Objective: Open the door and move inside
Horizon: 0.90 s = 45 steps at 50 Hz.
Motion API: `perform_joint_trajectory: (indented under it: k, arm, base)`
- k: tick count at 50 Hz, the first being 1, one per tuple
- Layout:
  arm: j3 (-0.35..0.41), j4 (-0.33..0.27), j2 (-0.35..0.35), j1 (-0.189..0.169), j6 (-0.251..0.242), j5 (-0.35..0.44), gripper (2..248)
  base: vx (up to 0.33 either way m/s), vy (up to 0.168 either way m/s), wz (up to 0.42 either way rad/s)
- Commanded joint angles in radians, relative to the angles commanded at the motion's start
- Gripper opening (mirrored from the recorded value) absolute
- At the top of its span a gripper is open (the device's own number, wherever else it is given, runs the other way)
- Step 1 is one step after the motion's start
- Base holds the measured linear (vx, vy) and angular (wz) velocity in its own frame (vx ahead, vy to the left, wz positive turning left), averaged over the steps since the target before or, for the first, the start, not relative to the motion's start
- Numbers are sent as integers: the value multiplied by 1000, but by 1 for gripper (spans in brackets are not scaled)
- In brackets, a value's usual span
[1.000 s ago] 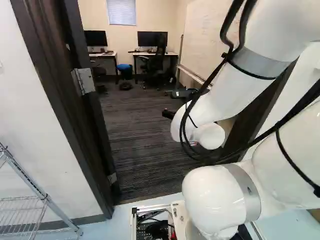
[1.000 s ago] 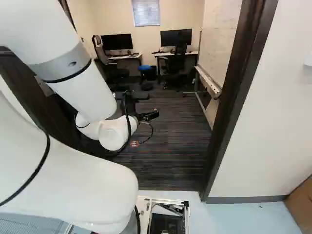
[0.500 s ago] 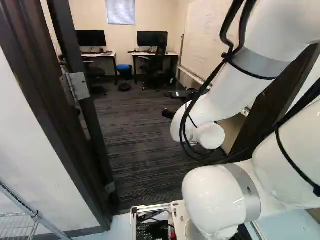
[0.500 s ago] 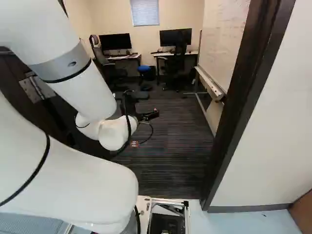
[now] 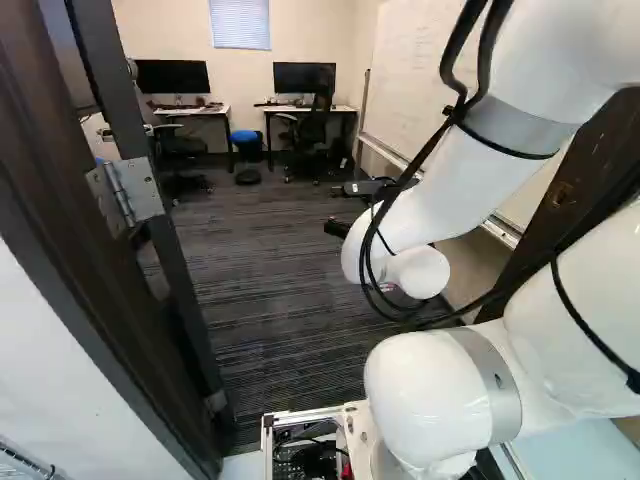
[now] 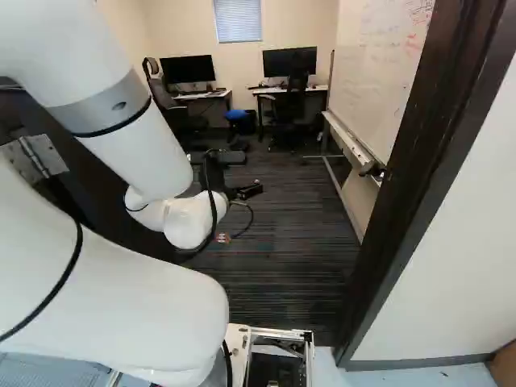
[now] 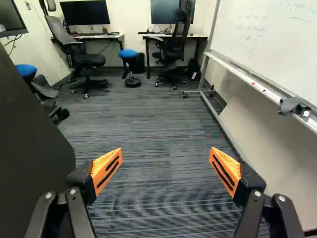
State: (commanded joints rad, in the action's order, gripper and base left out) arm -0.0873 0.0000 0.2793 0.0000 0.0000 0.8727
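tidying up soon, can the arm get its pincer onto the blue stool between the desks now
Probably not: the blue stool stands by the far wall, likely too far for the arm. Distance seems the obstacle: carpet runs between it and the open pincer.

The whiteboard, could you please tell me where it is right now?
In the right base view, the whiteboard stands right of the right-hand desk, just left of the dark door frame.

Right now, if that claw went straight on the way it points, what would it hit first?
Probably the striped carpet ahead of the open gripper, short of the blue stool; depth is unclear.
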Motion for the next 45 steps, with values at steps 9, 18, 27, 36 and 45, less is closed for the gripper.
perform_joint_trajectory:
  k: [9, 18, 27, 36, 45]
  arm:
    - [0, 0, 0, 0, 0, 0, 247]
    - [0, 0, 0, 0, 0, 0, 247]
    - [0, 0, 0, 0, 0, 0, 247]
    - [0, 0, 0, 0, 0, 0, 247]
    - [0, 0, 0, 0, 0, 0, 247]
  base:
    - [159, 0, -7]
    - [173, 1, -9]
    - [170, 0, -9]
    - [175, 0, -10]
    - [174, -1, -9]
